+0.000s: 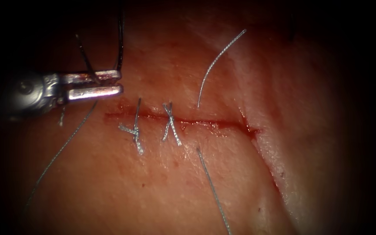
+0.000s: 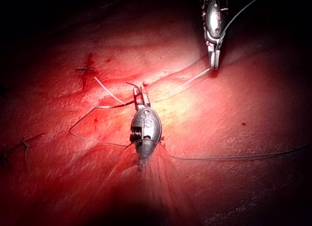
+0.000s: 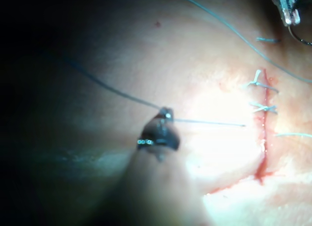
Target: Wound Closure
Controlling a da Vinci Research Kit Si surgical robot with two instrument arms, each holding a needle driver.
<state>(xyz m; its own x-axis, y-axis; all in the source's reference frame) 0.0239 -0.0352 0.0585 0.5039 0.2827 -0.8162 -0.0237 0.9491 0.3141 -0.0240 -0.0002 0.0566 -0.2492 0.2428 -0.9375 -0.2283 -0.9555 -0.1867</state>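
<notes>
The cut [image 1: 205,124] runs across the tissue [image 1: 162,187], with two tied stitches [image 1: 135,128] [image 1: 170,124] over its left half. My left tool [image 1: 119,83] hovers above the cut's left end, jaws shut on the dark curved needle [image 1: 120,43]. The needle arcs upward, free of the tissue. Thread [image 1: 216,61] goes into the tissue just right of the second stitch, crosses under the cut and comes out below it [image 1: 212,187]. My right tool [image 3: 165,112] is shut on this thread [image 3: 209,122], a short way off from the cut [image 3: 263,138].
A long strand of thread [image 1: 62,148] trails down and left from the left tool over the tissue. Red fluid lines the cut and pools at its right end [image 1: 253,130]. A paler ridge of tissue [image 1: 279,174] runs down the right side.
</notes>
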